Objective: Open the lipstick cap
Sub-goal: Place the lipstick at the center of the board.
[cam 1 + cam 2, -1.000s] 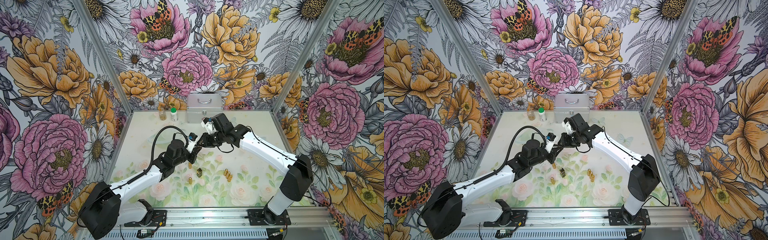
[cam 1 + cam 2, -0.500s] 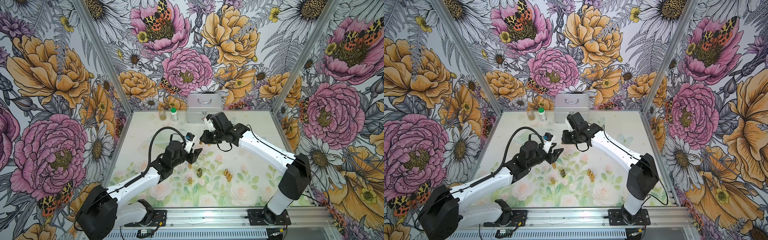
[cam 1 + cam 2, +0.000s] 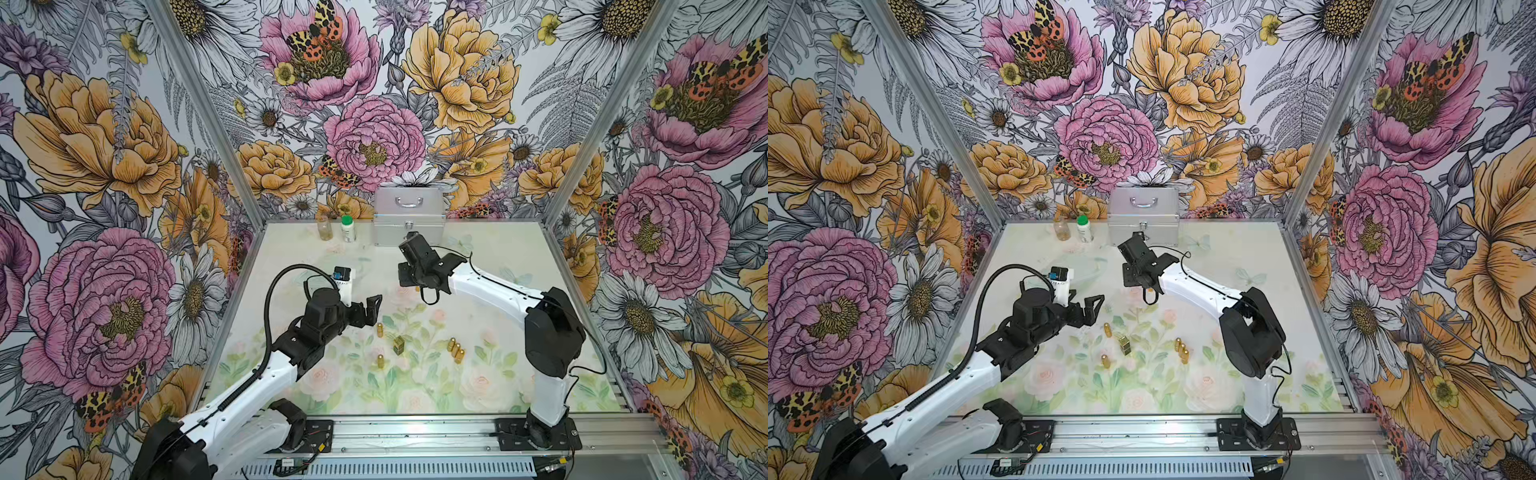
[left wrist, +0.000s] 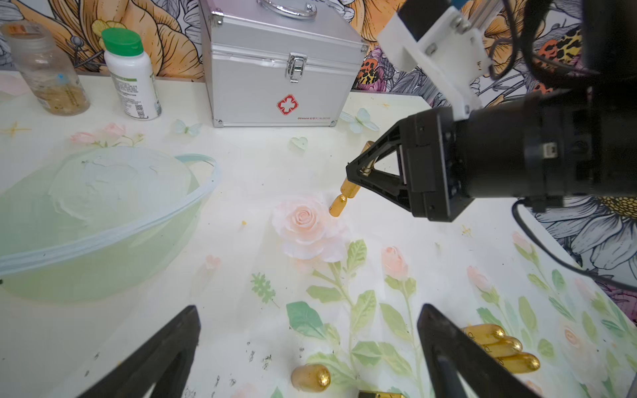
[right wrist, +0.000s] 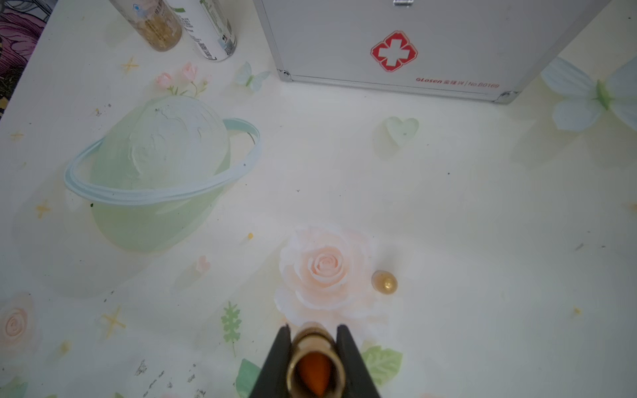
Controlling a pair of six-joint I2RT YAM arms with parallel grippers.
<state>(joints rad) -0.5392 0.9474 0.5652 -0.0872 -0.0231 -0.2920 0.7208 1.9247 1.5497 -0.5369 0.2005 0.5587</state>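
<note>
The right pincer (image 5: 313, 330) is clamping the gold lipstick tube (image 4: 349, 189) over the floral bench (image 3: 478, 249), steadying its bared orange tip; the left pincer (image 4: 308, 310) is gaping empty, the rounded gold cap (image 5: 384, 282) lying loose below.

gold lipstick (image 5: 315, 358), orange tip (image 5: 314, 374); silver case (image 4: 275, 75), red cross (image 4: 287, 104)
</note>
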